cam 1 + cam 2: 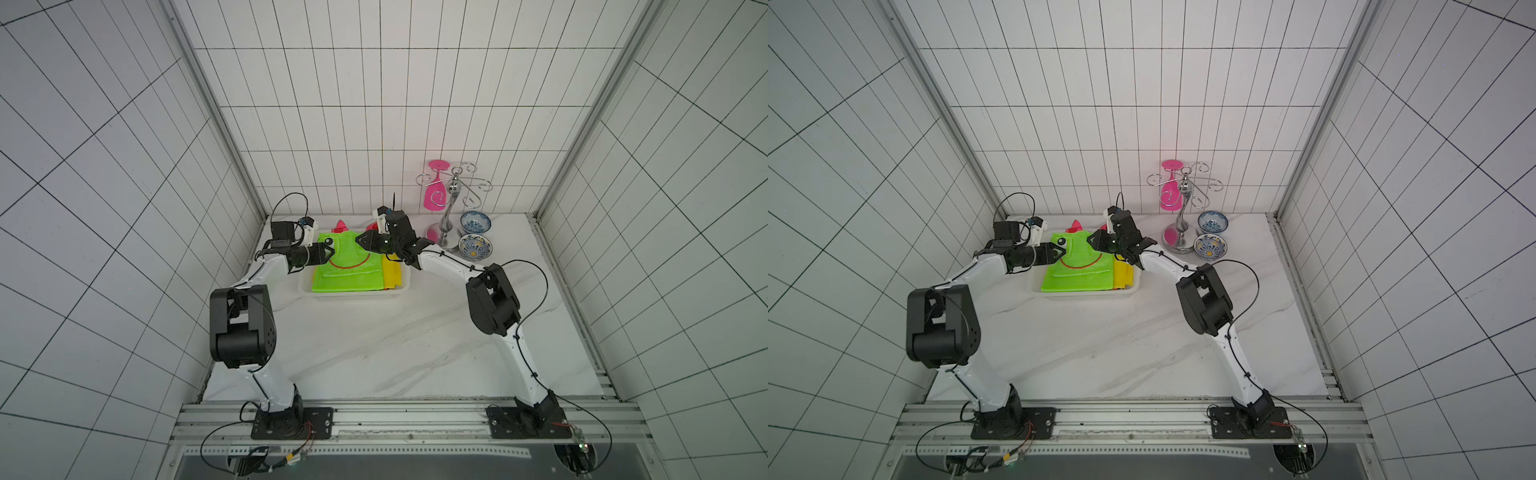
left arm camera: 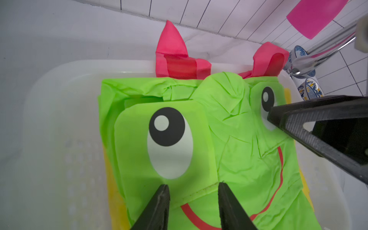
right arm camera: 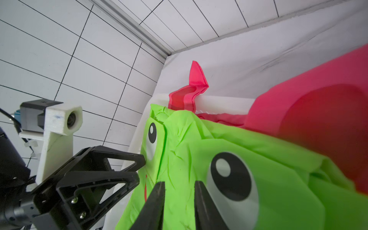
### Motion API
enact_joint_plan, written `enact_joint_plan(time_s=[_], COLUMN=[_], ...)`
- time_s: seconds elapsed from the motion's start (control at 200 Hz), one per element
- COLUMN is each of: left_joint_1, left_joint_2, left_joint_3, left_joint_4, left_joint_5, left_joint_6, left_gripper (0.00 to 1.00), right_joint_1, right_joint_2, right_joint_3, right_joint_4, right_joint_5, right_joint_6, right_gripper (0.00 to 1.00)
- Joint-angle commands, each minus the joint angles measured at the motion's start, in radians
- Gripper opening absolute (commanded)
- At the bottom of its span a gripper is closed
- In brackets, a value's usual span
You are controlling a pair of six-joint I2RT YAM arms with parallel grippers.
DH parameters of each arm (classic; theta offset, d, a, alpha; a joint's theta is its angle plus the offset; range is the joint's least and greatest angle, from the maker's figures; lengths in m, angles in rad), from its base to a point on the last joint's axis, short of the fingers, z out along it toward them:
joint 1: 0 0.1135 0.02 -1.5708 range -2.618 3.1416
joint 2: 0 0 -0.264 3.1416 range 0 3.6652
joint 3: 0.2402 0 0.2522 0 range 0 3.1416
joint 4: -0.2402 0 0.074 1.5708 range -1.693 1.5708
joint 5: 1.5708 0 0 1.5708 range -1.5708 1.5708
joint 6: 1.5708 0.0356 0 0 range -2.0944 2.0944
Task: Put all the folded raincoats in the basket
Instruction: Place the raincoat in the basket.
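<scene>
Raincoat [image 1: 347, 272] folded, lying inside white basket [image 1: 353, 296]

Both top views are looking steeply down from high above the 6 o'clock edge of the table [image 1: 395, 353], facing the wall [image 1: 332, 124] at 12 o'clock and taking in the whole tabletop. The left wrist camera is hovering close over the raincoat [image 2: 229, 139] in the basket [image 2: 49, 119], facing roughly 2 o'clock. The right wrist camera is skimming it even closer, facing roughly 10 o'clock. Both wrist views are sharing the raincoat's printed eyes [image 2: 169, 139] and pink horns [image 2: 173, 57].
</scene>
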Motion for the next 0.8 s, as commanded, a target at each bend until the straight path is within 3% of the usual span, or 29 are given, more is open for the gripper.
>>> enact_joint_plan(time_s=[0.0, 0.25, 0.425, 0.605, 0.794], left_joint_1=[-0.028, -0.07, -0.074, -0.068, -0.052], left_joint_2=[0.03, 0.114, 0.118, 0.074, -0.04], left_joint_3=[0.014, 0.037, 0.046, 0.057, 0.13], left_joint_4=[0.157, 0.047, -0.038, -0.081, -0.221], left_joint_5=[-0.027, -0.061, -0.124, -0.07, 0.029], left_joint_6=[-0.079, -0.095, -0.091, -0.089, -0.026], left_gripper=[0.42, 0.41, 0.41, 0.41, 0.42], right_joint_1=[-0.012, -0.021, -0.021, -0.021, -0.019], right_joint_2=[0.044, 0.032, 0.018, -0.021, -0.163], right_joint_3=[0.047, -0.125, -0.144, -0.123, -0.109], right_joint_4=[-0.019, -0.017, -0.078, -0.105, -0.196], right_joint_5=[0.081, 0.138, 0.17, 0.107, 0.008], right_joint_6=[-0.046, -0.061, -0.114, -0.113, -0.117], right_gripper=[0.29, 0.27, 0.27, 0.28, 0.3])
